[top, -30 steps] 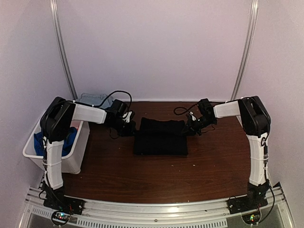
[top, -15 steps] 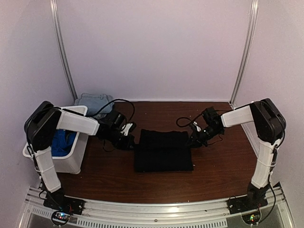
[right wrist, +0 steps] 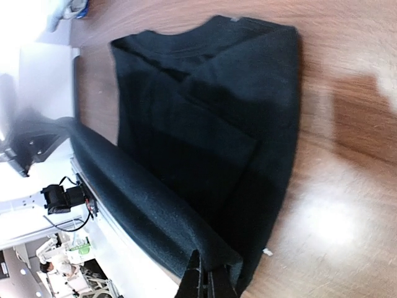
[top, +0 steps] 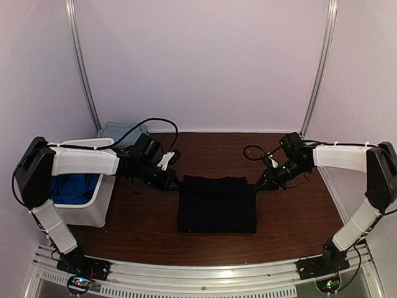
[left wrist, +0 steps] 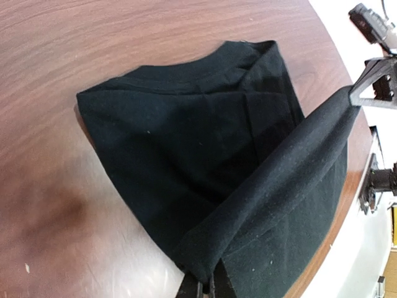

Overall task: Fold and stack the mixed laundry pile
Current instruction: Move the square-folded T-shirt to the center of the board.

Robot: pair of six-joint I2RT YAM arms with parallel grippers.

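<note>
A large black cloth (top: 217, 208) lies folded on the brown table (top: 291, 217), roughly in the middle. My left gripper (top: 175, 182) is shut on the left end of a raised fold, and my right gripper (top: 256, 184) is shut on the right end of that fold. Between them the pinched edge is stretched taut, a little above the lower layers. In the left wrist view the black cloth (left wrist: 186, 143) rises into my left gripper (left wrist: 208, 288). The right wrist view shows the same cloth (right wrist: 205, 124) clamped in my right gripper (right wrist: 208, 282). Bright royal-blue fabric (top: 68, 188) sits in the bin. Pale denim pieces (top: 118, 129) lie behind it.
A white plastic bin (top: 99, 208) stands at the table's left edge, under my left arm. White walls close in the back and sides. A metal rail (top: 205, 273) runs along the near edge.
Both arms have stretched out and swung forward, drawing the cloth's held edge toward the near side. The cloth now lies nearer the front edge.
</note>
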